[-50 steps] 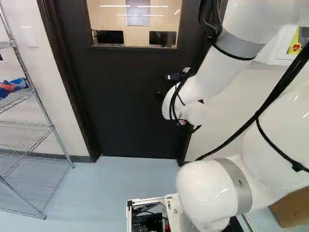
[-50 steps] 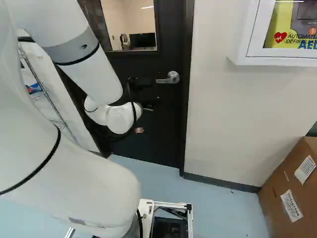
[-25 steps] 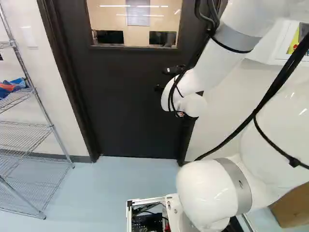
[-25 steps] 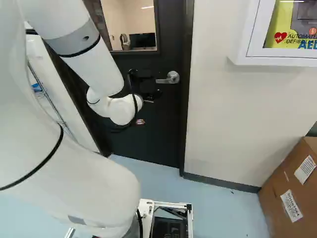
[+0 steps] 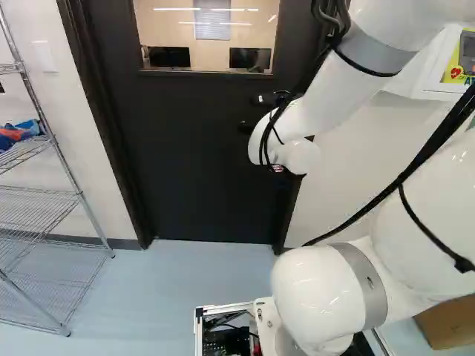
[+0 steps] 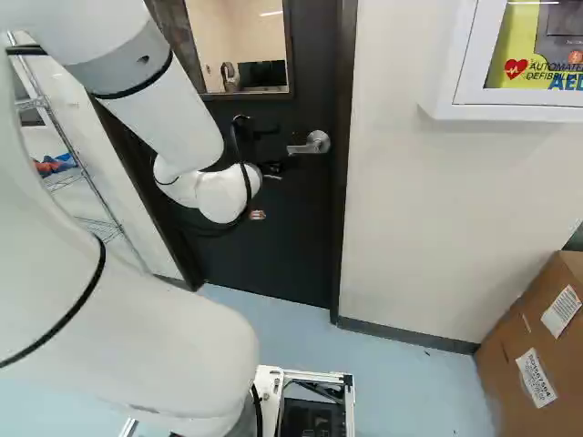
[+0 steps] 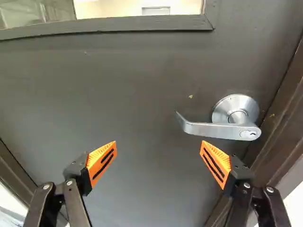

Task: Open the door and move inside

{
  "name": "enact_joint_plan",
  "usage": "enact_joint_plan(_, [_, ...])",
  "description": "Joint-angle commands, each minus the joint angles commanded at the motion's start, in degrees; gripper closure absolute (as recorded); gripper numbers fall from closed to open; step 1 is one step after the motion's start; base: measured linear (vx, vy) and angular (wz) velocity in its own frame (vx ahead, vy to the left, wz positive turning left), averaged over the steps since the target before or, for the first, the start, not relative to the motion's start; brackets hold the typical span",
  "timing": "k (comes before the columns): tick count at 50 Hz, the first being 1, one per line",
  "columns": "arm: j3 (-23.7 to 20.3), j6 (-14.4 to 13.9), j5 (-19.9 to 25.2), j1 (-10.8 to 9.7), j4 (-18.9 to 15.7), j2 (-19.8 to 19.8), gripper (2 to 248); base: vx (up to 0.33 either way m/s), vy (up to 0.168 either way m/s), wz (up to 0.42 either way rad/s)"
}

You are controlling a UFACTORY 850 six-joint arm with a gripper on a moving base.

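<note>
We're at the far door [image 5: 193,156], shut in its frame; our gripper [image 6: 278,149] is spread wide, orange pads [image 7: 98,165] well apart; the silver lever handle [image 6: 318,143] sits ahead of us, on the door's right side.

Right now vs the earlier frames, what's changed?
The arm's wrist has risen against the door, now sitting higher in both base views than in the first frames. The hand is open, gripping nothing. Unchanged: door shut, lever handle level and unturned, no driving.
</note>
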State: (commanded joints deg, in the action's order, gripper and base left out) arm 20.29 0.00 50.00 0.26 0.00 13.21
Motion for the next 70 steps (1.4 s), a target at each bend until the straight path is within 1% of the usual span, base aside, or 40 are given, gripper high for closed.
enact_joint_plan(33, [4.1,0.0,0.0,0.0,0.0,0.3,3,0.0,0.0,0.0])
enact_joint_plan(56, [7.3,0.0,0.0,0.0,0.0,-2.8,3,0.0,0.0,0.0])
enact_joint_plan(70, [7.6,0.0,0.0,0.4,0.0,-4.1,3,0.0,0.0,0.0])
